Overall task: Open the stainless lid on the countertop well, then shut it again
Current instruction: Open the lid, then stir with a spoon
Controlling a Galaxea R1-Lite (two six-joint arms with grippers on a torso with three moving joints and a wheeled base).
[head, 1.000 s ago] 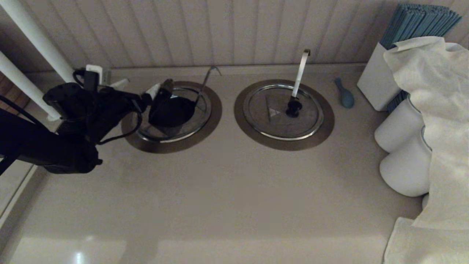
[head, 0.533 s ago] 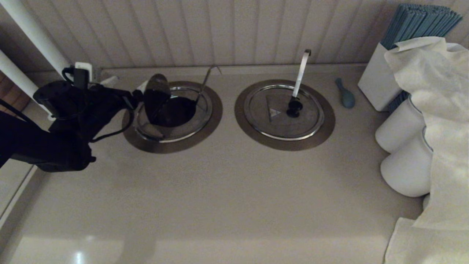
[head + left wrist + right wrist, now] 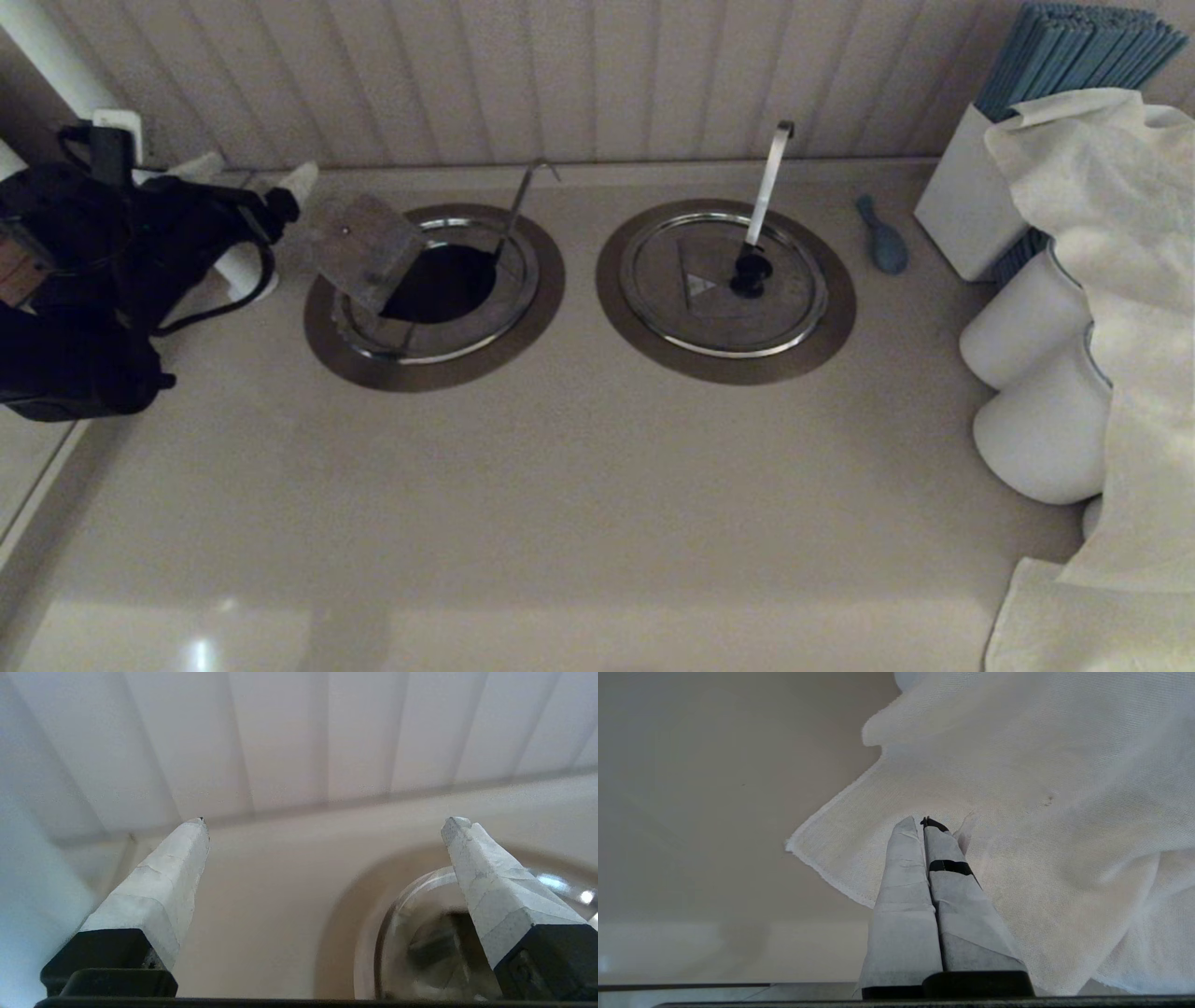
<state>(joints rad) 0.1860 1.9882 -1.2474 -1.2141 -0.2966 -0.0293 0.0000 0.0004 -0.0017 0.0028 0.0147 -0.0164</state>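
Head view is showing the stainless lid (image 3: 366, 250) tilting open over the countertop well (image 3: 439, 283), left pincer (image 3: 250, 177) gaping empty beside it; thin, stiff, slippery steel, likely best pinched at its knob, hidden now.

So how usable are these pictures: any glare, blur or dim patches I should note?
Head view: dim overall, with a glare spot on the counter near the front edge, and the tilted lid looks smeared. Left wrist view: bright; the open left gripper is sharp, while the well behind it is soft, with small highlights on its rim. Right wrist view: evenly lit, the cloth weave crisp.
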